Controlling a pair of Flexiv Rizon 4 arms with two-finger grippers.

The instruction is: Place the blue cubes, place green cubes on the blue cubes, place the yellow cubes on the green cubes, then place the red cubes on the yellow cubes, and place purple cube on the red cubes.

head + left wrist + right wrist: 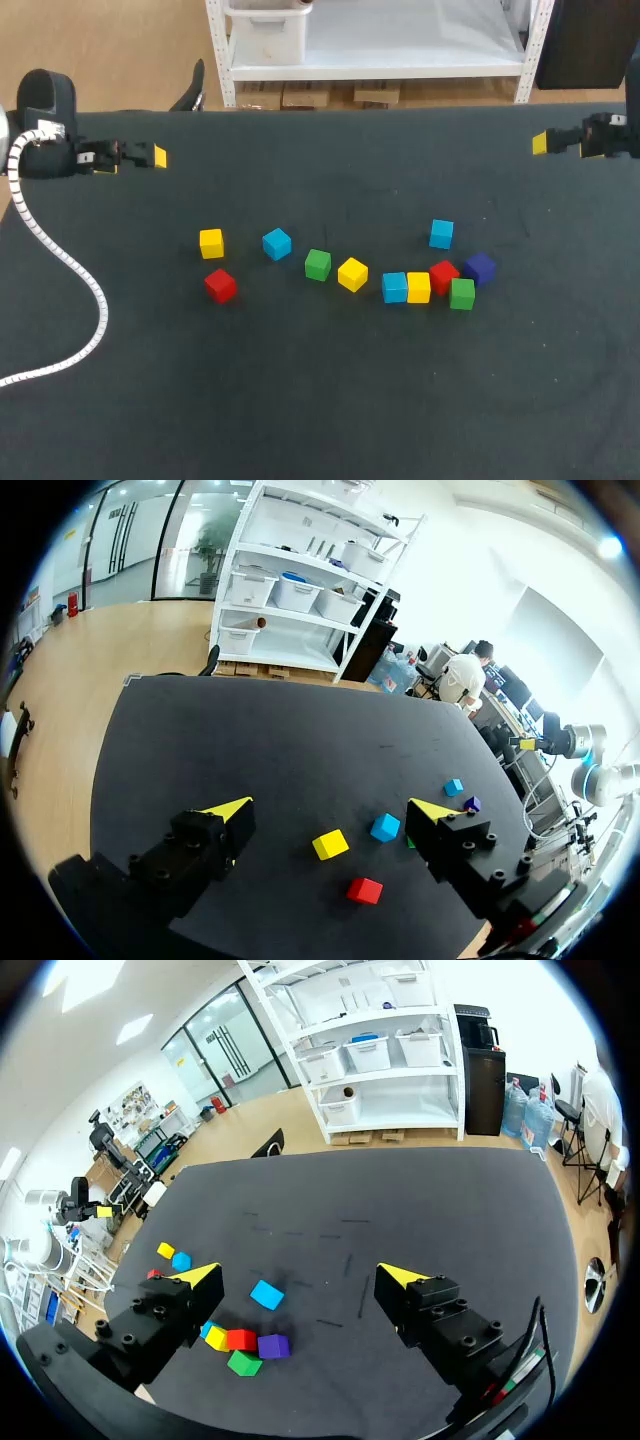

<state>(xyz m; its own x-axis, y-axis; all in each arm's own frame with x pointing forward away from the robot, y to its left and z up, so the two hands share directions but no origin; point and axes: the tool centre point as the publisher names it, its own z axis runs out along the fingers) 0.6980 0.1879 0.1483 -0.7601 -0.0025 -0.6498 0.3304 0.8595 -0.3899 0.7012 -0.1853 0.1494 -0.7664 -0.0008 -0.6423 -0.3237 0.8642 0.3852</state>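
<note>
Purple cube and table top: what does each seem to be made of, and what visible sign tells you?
Purple cube: probably painted wood or hard plastic; crisp edges, flat even colour. Which of the two cannot be told.
Table top: looks like dark matte cloth or felt; no glare, faint scuff marks.

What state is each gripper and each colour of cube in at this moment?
left gripper, open, empty
right gripper, open, empty
blue cubes, three, unstacked on the table
green cubes, two, unstacked
yellow cubes, three, unstacked
red cubes, two, unstacked
purple cube, unstacked, beside a red cube
</note>
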